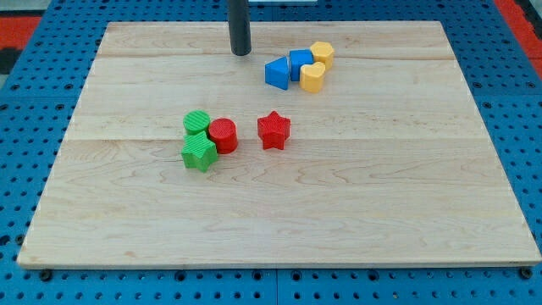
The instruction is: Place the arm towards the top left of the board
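Note:
My tip [241, 52] rests on the wooden board [127, 203] near the view's top, a little left of centre. It stands clear of all blocks. To its right sits a cluster: a blue triangle [276, 74], a blue cube [300, 62], a yellow hexagon [322, 53] and a yellow heart [312, 78]. Lower down, left of centre, a green cylinder [197, 122], a green star [199, 153] and a red cylinder [223, 135] touch each other. A red star [273, 130] lies alone to their right.
The board lies on a blue pegboard table [25, 169]. Red matting [17, 34] shows at the view's top corners.

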`<state>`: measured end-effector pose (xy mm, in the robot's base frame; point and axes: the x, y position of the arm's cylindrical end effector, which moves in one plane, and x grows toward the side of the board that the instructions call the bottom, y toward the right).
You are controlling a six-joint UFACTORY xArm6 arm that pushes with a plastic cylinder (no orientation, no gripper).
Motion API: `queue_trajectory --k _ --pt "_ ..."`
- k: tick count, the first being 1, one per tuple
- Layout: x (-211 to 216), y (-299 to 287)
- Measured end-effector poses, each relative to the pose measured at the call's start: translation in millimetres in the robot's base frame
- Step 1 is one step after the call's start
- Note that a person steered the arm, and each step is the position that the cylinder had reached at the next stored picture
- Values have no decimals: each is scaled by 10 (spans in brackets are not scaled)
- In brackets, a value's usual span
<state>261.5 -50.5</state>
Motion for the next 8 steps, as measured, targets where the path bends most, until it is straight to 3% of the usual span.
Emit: queue_trajectory --k 8 --pt "0 -125"
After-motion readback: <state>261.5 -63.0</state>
